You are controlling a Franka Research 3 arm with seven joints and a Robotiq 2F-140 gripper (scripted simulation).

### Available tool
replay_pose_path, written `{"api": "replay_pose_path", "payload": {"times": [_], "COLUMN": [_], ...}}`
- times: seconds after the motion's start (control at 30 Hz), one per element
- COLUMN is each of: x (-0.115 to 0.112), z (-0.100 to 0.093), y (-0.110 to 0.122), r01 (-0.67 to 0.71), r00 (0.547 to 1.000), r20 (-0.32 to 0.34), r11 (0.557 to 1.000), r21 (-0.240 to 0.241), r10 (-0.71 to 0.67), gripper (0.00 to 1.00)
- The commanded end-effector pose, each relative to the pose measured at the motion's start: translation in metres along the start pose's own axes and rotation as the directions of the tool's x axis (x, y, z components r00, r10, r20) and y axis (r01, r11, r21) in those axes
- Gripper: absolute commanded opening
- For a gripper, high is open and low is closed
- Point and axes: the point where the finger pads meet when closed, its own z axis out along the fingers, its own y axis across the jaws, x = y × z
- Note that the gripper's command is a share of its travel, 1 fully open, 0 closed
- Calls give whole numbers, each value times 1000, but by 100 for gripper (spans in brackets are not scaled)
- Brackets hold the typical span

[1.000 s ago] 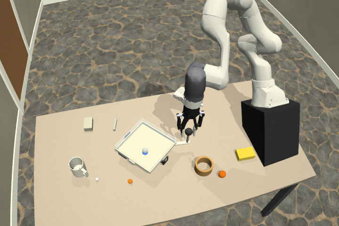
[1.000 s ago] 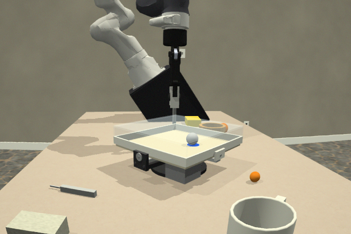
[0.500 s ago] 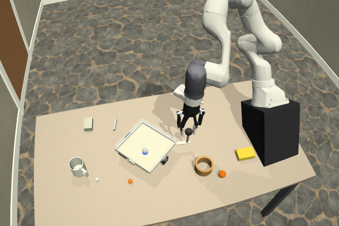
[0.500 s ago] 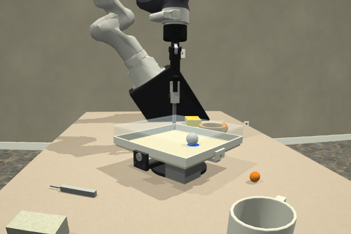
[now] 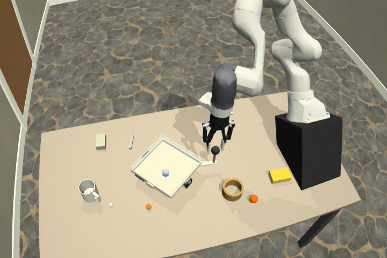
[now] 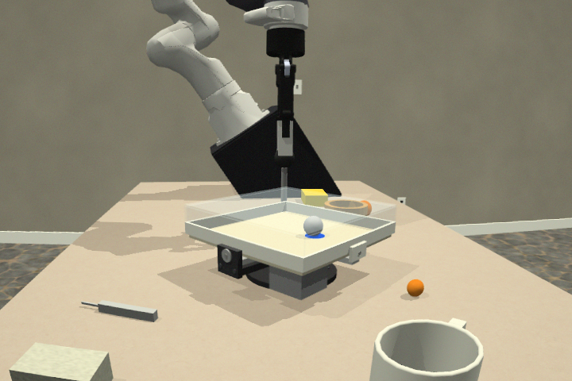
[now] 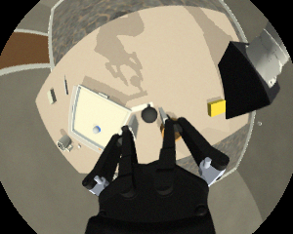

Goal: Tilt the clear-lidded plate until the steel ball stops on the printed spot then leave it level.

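End effector (image 5: 215,148) above joystick knob (image 5: 215,150), ball on spot.
Fingers part-spread, straddling the black knob, apparently gripping nothing; lever links to the clear-lidded plate (image 5: 146,154) at left. Steel ball (image 5: 165,171) rests on blue printed spot (image 6: 314,235); plate looks level, so likely releasing.

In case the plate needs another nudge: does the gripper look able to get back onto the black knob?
Probably yes: the gripper hangs partly open right above the black knob, holding nothing, with no object between them.
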Motion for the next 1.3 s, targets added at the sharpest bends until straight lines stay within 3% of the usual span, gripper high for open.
{"api": "replay_pose_path", "payload": {"times": [0.0,0.73,0.77,1.27], "x": [1,1,1,1], "z": [-7,-20,-20,-20], "y": [2,2,2,2], "r01": [8,8,8,8], "r00": [1000,1000,1000,1000], "r20": [-6,-6,-6,-6], "r11": [1000,1000,1000,1000], "r21": [-6,-6,-6,-6], "r10": [-8,-8,-8,-8], "gripper": [36,36,100,100]}}
